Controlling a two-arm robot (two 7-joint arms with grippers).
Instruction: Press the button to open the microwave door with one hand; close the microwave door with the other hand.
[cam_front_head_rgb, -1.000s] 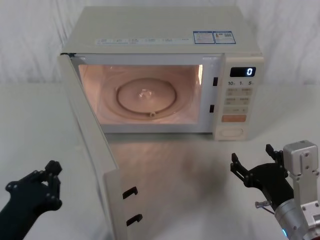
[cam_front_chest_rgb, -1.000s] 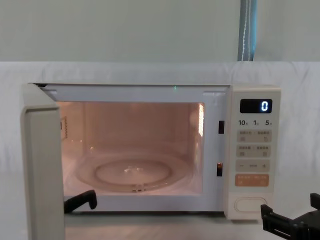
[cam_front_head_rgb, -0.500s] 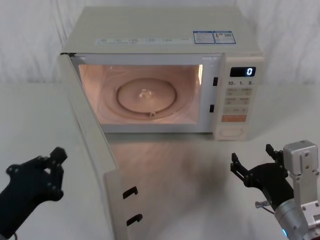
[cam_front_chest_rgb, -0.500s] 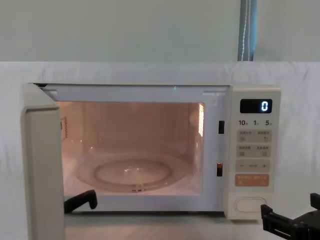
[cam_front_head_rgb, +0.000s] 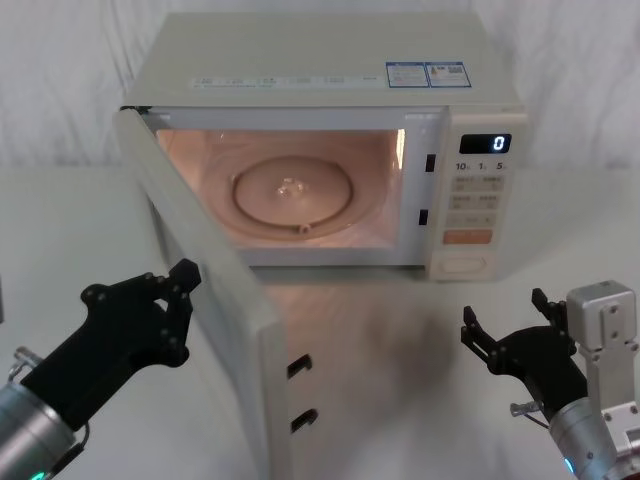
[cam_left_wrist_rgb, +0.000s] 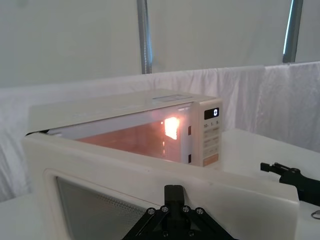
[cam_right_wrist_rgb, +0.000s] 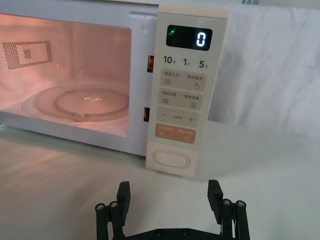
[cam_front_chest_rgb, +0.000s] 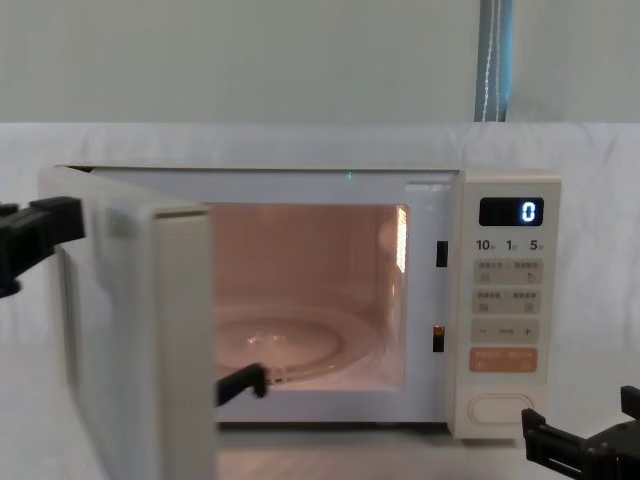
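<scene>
Left tool (cam_front_head_rgb: 172, 300) is set against the outer face of the microwave door (cam_front_head_rgb: 215, 290), placed to swing it shut; finger state cannot be told. Right tool (cam_right_wrist_rgb: 170, 202) is held released, low before the button (cam_right_wrist_rgb: 171, 158).

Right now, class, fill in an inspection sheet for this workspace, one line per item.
Surface: white table, bare in front of the oven.
Door: partly open, cavity lit.
Button: untouched.
Clutter: nothing seen.
Left gripper: at the door's outer face.
Right gripper: fingers open, low, facing the button.
Cables: thin wire by the right wrist.
Surroundings: white drapes, metal poles.
</scene>
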